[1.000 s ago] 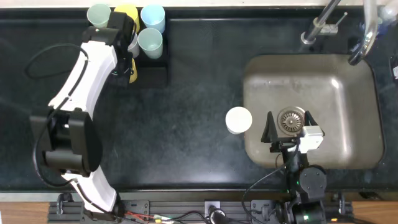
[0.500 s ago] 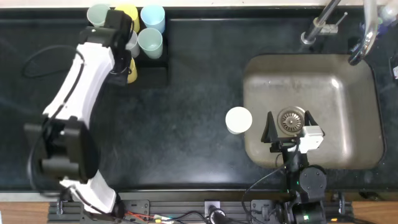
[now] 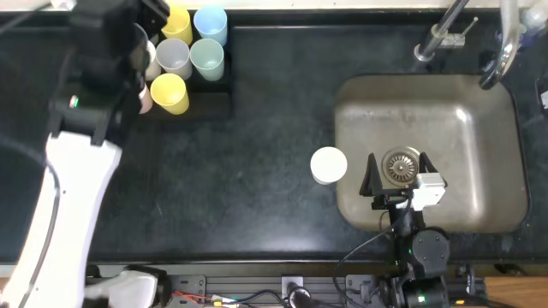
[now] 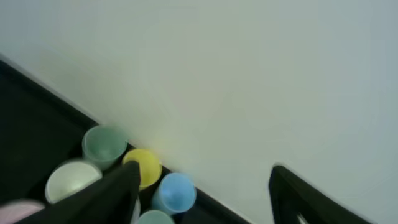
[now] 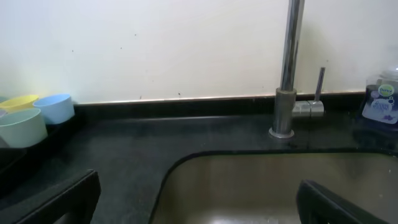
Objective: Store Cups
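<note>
Several cups stand in a black rack (image 3: 214, 92) at the counter's back left: a yellow cup (image 3: 169, 92) at the front, a grey cup (image 3: 171, 55), a pale green cup (image 3: 206, 58), a blue cup (image 3: 211, 22) and another yellow cup (image 3: 177, 23). A white cup (image 3: 328, 164) stands alone on the counter beside the sink's left rim. My left gripper (image 4: 199, 196) hangs open high above the rack with nothing between its fingers. My right gripper (image 3: 396, 175) stays open and low over the sink.
The steel sink (image 3: 479, 111) takes up the right side, with a faucet (image 5: 289, 74) behind it and a soap bottle (image 5: 382, 102) at the far right. A wall runs close behind the rack. Dark counter (image 3: 257, 188) lies between rack and sink.
My left arm has risen from the rack and swung left, uncovering the front yellow cup and the cups behind. The right arm and white cup have not moved.
</note>
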Action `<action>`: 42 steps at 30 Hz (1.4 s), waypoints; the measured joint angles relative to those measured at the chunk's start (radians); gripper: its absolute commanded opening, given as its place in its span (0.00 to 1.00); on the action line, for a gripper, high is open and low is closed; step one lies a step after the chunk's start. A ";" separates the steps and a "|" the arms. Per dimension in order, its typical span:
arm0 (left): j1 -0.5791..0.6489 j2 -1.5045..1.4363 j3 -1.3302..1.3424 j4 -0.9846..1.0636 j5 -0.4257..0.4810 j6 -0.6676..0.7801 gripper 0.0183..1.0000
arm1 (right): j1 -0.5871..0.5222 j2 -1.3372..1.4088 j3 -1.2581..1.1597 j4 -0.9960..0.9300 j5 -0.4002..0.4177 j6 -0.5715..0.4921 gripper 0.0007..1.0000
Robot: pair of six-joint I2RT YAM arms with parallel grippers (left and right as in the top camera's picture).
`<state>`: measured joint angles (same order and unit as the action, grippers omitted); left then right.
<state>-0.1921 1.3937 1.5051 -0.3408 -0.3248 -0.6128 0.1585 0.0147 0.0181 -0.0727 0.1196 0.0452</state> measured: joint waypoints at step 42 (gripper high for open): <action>0.158 -1.382 -1.497 0.298 0.430 0.538 1.00 | 0.000 0.000 0.000 0.000 0.000 0.000 1.00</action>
<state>-0.0345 0.0113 0.0086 -0.0433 0.1055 -0.0750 0.1585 0.0147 0.0181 -0.0723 0.1200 0.0452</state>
